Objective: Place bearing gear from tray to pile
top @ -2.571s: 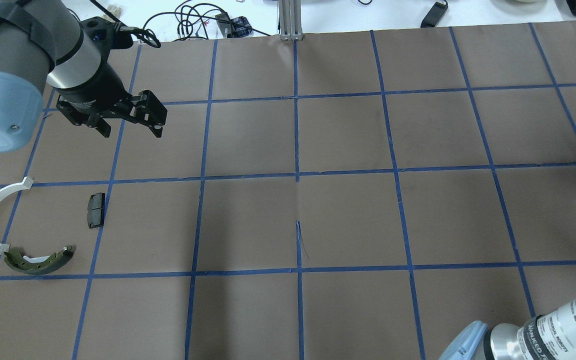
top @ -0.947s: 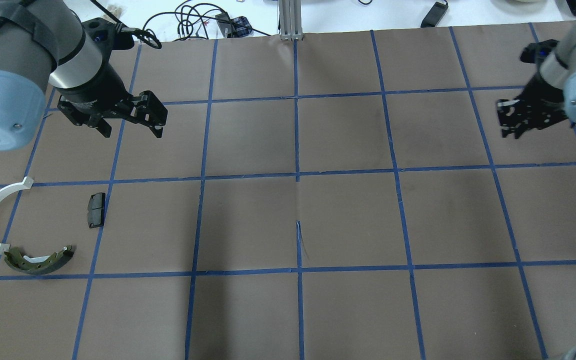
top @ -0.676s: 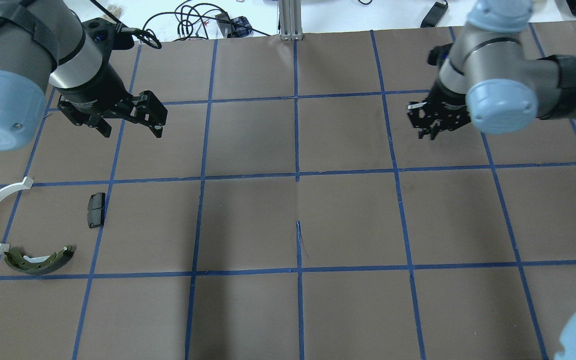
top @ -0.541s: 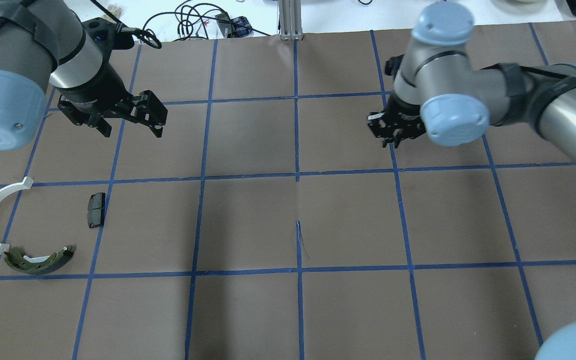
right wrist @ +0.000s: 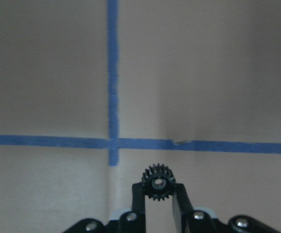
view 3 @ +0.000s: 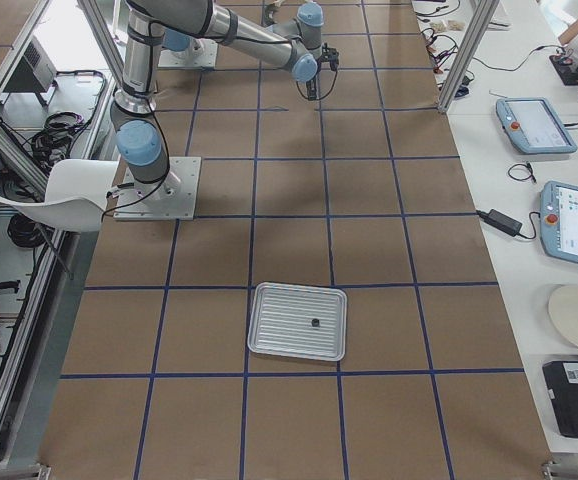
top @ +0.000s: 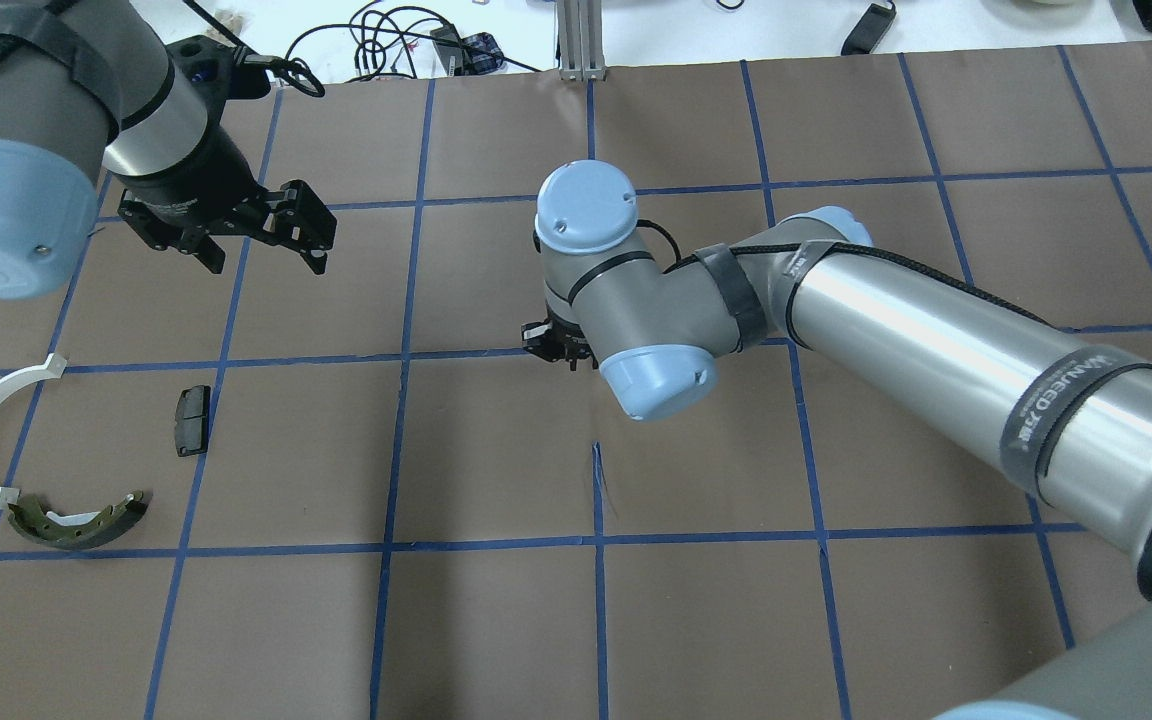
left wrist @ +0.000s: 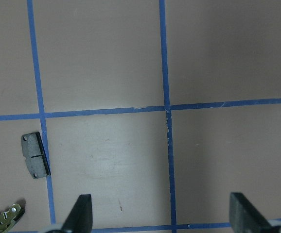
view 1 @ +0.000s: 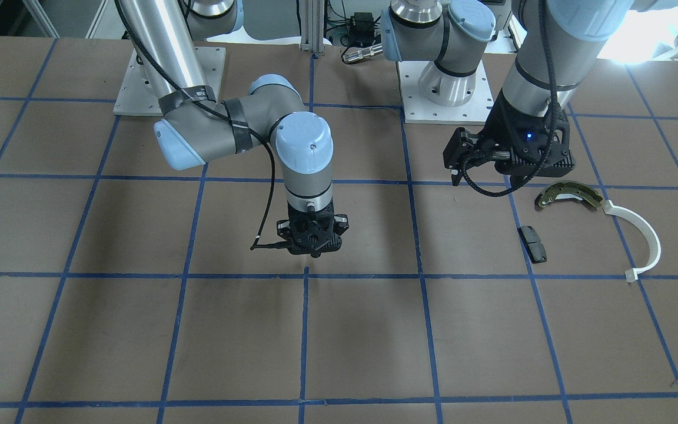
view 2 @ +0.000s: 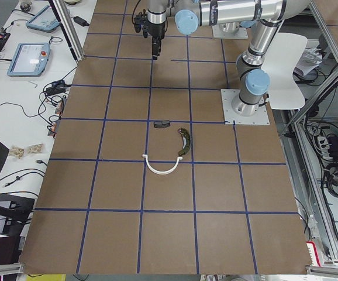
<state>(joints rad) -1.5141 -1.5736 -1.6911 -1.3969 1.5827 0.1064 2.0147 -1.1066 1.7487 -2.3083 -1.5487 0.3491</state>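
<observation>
One bearing gear (right wrist: 158,182) pinched in right gripper (right wrist: 158,191) for carry toward pile (top: 76,520), 9 o'clock overhead; left gripper (left wrist: 160,195) wide, empty.

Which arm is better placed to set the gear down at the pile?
Right. The right end effector is shut on the bearing gear over mid-table; the left end effector hangs open and empty near the pile.

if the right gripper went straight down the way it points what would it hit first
Probably only the bare brown table cover, near a blue tape crossing. The bearing gear held in the right gripper would touch before the fingers; nothing else shows beneath.
</observation>
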